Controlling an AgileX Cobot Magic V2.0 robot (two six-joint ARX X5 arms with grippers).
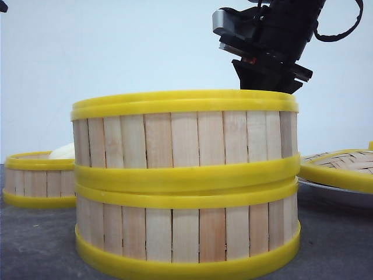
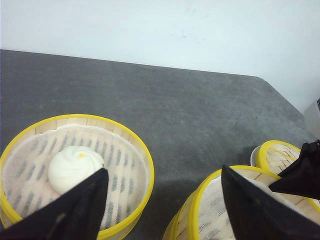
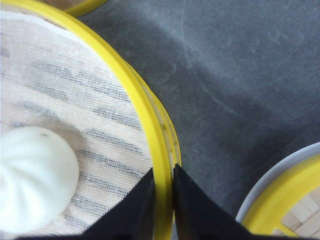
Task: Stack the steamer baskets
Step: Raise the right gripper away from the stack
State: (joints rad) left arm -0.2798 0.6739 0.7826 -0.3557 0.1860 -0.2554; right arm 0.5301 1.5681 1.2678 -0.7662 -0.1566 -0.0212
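Observation:
Two steamer baskets are stacked at the centre, the upper basket [image 1: 185, 137] resting on the lower basket [image 1: 186, 233]. My right gripper [image 1: 267, 76] comes down on the upper basket's back right rim. In the right wrist view that gripper [image 3: 163, 176] is shut on the yellow rim [image 3: 125, 80], one finger inside and one outside. A white bun [image 3: 32, 177] lies on the cloth liner inside. A third steamer basket [image 1: 38, 178] stands alone at the left, holding a bun [image 2: 75, 167]. My left gripper [image 2: 162, 175] hangs open above the gap between this basket [image 2: 142, 165] and the stack [image 2: 210, 200].
A woven lid with a yellow rim [image 1: 344, 166] lies on a white plate [image 3: 272, 180] right of the stack. The dark grey table [image 2: 190, 115] ends at a white wall behind, with its back right corner cut off at an angle.

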